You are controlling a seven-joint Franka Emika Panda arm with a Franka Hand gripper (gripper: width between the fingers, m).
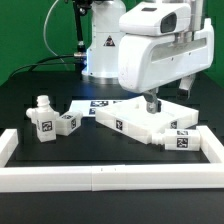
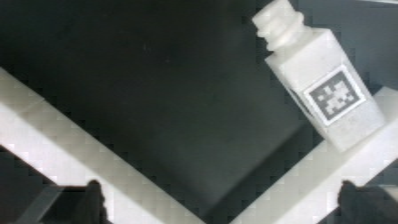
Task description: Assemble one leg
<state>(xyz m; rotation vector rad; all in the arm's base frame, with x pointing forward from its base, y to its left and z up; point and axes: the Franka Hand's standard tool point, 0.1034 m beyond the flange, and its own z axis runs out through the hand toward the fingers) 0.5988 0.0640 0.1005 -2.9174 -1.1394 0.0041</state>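
exterior: front-on, slightly above, mid-range, facing the arm (image 1: 150,50) | wrist: close, looking down | shared: black table (image 1: 35,88)

Arm bent over, hand pointing down, jaws wide.

The white arm (image 1: 103,45) rises behind the hand (image 1: 150,102) and folds forward. The bulky wrist housing (image 1: 165,50) sits directly above the hand in the exterior view, with both fingers showing below. In the wrist view the two dark fingertips (image 2: 80,205) stand well apart, blurred; the jaws are spread wide.
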